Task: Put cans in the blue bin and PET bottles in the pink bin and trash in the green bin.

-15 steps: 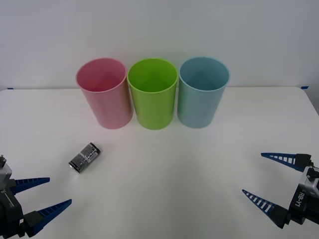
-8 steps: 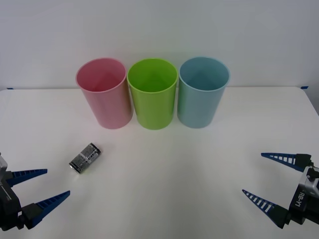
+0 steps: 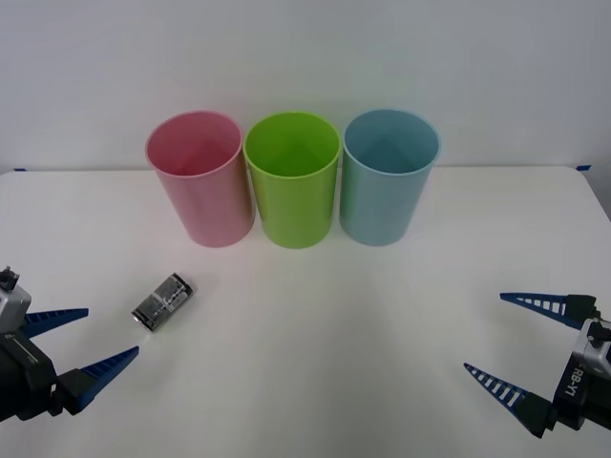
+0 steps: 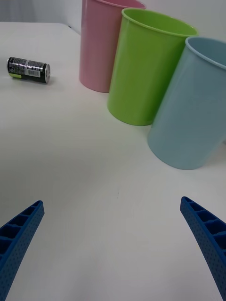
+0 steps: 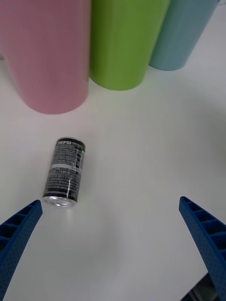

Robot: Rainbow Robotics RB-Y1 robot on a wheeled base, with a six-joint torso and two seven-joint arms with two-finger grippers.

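Note:
A small black can (image 3: 163,301) (image 5: 65,173) (image 4: 28,69) lies on its side on the white table, in front of the pink bin (image 3: 199,177) (image 5: 44,51) (image 4: 104,44). The green bin (image 3: 292,178) (image 5: 125,40) (image 4: 145,66) stands in the middle of the row and the blue bin (image 3: 387,176) (image 5: 182,30) (image 4: 194,106) at the right. My left gripper (image 3: 97,338) (image 5: 113,254) is open at the front left, just short of the can. Far from the can, my right gripper (image 3: 516,344) (image 4: 113,244) stands open at the front right.
The white table (image 3: 315,324) reaches back to a pale wall behind the bins. The three bins stand upright, side by side and nearly touching. Bare tabletop lies between my two grippers.
My left gripper has moved up and forward toward the can. The can, the bins and the right gripper have stayed put.

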